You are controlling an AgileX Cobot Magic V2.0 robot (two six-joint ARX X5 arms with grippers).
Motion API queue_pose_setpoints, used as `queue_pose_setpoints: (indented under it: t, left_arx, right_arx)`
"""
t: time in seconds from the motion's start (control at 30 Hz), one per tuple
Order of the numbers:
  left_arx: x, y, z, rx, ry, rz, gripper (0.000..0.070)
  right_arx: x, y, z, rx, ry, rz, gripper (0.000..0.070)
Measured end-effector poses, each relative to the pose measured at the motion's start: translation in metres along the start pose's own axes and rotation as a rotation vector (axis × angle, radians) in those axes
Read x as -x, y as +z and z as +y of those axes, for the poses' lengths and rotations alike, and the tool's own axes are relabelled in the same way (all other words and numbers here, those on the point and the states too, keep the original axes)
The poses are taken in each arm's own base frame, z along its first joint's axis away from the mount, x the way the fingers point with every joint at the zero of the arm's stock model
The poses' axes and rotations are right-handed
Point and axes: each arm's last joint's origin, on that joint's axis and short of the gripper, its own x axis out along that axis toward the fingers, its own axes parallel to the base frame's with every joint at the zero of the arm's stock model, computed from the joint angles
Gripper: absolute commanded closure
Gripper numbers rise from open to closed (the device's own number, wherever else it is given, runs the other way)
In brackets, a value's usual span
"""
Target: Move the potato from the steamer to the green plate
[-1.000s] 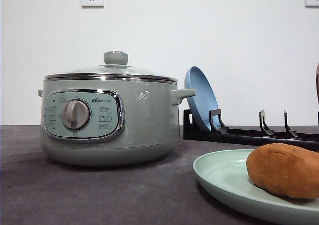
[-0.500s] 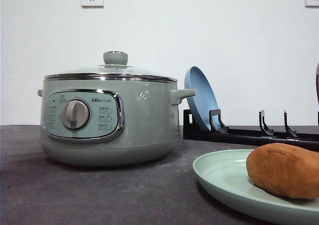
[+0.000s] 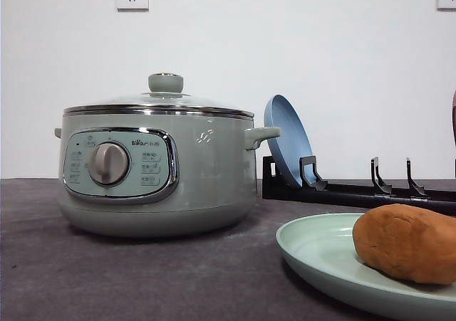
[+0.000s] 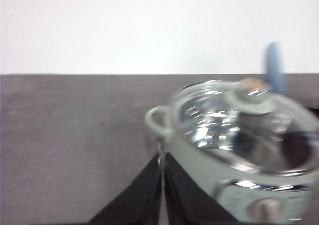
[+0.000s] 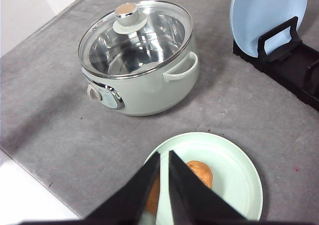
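Observation:
The orange-brown potato point(image 3: 406, 243) lies on the pale green plate point(image 3: 320, 253) at the front right of the table. In the right wrist view my right gripper point(image 5: 163, 157) hovers above the potato point(image 5: 201, 173) and the green plate point(image 5: 234, 170), fingers shut with nothing between them. The sage-green steamer point(image 3: 206, 171) stands at left centre with its glass lid on. My left gripper point(image 4: 162, 157) is shut and empty, held up well short of the steamer point(image 4: 199, 160). Through the lid the steamer point(image 5: 149, 93) shows only bare metal inside.
A blue plate point(image 3: 288, 139) stands upright in a black dish rack point(image 3: 356, 193) behind the green plate, right of the steamer. The grey mat's front-left edge point(image 5: 30, 180) runs close to the steamer. Bare grey table lies in front of the steamer.

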Motion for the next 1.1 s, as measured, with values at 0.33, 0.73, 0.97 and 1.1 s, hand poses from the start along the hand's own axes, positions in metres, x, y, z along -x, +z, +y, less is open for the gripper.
queue_pose_setpoints:
  t: [0.33, 0.73, 0.97, 1.1]
  left_arx:
    - [-0.034, -0.091, 0.013, 0.009, 0.077, 0.096, 0.0700]
    - [-0.044, -0.102, 0.017, -0.004, 0.176, -0.019, 0.0700]
    - [-0.044, -0.104, 0.016, -0.001, 0.189, -0.003, 0.0700]
    - [-0.044, -0.105, 0.016, 0.001, 0.189, 0.011, 0.0700]
  right_arx:
    - [0.000, 0.000, 0.000, 0.000, 0.000, -0.001, 0.0681]
    - [0.000, 0.000, 0.000, 0.000, 0.000, -0.001, 0.0681]
    - [0.000, 0.000, 0.000, 0.000, 0.000, -0.001, 0.0681]
    - [0.000, 0.000, 0.000, 0.000, 0.000, -0.001, 0.0681]
